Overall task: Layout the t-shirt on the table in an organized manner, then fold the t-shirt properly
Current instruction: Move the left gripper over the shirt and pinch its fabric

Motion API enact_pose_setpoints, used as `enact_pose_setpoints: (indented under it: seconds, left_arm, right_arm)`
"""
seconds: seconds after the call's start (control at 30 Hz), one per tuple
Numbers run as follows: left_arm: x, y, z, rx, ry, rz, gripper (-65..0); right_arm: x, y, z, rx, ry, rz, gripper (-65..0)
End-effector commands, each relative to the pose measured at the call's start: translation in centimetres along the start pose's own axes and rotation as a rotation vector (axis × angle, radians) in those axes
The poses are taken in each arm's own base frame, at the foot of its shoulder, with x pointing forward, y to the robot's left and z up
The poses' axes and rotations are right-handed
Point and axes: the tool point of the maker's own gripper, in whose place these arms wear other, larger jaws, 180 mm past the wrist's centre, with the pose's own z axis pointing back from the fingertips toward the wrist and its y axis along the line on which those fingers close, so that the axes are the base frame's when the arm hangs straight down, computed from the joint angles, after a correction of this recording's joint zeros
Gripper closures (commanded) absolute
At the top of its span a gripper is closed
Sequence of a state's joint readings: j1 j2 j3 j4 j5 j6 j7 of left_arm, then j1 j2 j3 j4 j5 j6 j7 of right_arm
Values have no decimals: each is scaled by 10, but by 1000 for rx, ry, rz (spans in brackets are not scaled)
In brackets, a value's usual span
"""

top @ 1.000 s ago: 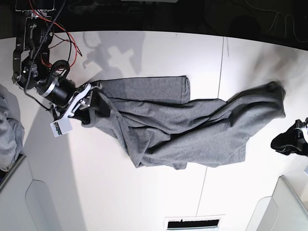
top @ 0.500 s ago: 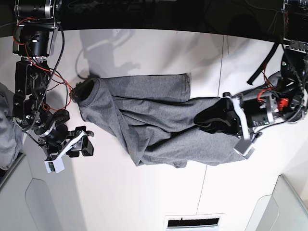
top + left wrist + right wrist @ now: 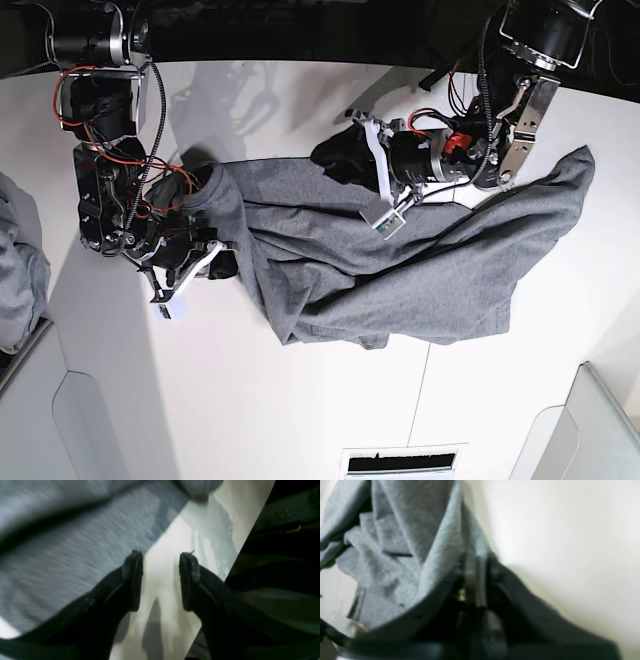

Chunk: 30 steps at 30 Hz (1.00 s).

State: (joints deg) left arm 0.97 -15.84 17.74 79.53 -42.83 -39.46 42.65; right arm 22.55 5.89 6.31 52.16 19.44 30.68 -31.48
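The heather-grey t-shirt (image 3: 400,270) lies crumpled across the white table (image 3: 300,400), with its far end reaching to the right. In the base view, my right gripper (image 3: 218,263) is at the shirt's left edge. The right wrist view shows this gripper (image 3: 475,562) shut on a fold of the shirt (image 3: 415,530). My left gripper (image 3: 335,155) is at the shirt's upper edge. In the left wrist view it (image 3: 161,555) is open and empty over bare table (image 3: 162,585), with the shirt (image 3: 62,550) beside its left finger.
A paler grey bundle of cloth (image 3: 15,270) lies at the left edge. Light grey bins stand at the bottom left (image 3: 60,420) and bottom right (image 3: 590,430). A thin dark seam (image 3: 420,400) crosses the table. The table's far edge meets a dark background.
My right gripper moved from the bare table onto the shirt's left edge and shut on it. My left gripper left the shirt's right middle and now sits open at its upper edge. The shirt's right end lies bunched up.
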Motion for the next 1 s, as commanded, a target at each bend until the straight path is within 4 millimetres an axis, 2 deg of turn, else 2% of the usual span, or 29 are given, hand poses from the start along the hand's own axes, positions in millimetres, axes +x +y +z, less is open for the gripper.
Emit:
enact_pose_setpoints:
  seconds: [0.0, 0.13, 0.23, 0.37, 0.53, 0.7, 0.83, 0.9, 0.97]
  left_arm:
    - [12, 2, 2, -3, -40, -10, -266]
    - [-5, 19, 2, 61, 19, -26, -266]
    - [-17, 52, 14, 202, 71, -28, -266]
    - [-27, 93, 45, 341, 84, 4, -266]
    - [-54, 127, 83, 425, 169, 15, -266]
    - [-69, 150, 116, 491, 224, 13, -266]
    - [-63, 152, 130, 476, 208, 18, -266]
    - [-46, 130, 121, 369, 169, -21, -264]
    - [-25, 102, 110, 265, 123, -86, -236]
  right_arm:
    - [24, 4, 2, 15, -54, 30, -4]
    - [30, 9, 3, 20, -67, 53, 0]
    - [44, 7, 10, 10, -100, 80, 0]
    - [73, 6, 27, -10, -171, 142, 0]
    - [109, 2, 58, -52, -257, 197, 0]
    - [127, -5, 80, -54, -319, 163, 0]
    - [125, -5, 81, -42, -324, 140, 0]
    - [124, -4, 80, -37, -320, 136, 0]
    - [124, -4, 80, -38, -319, 136, 0]
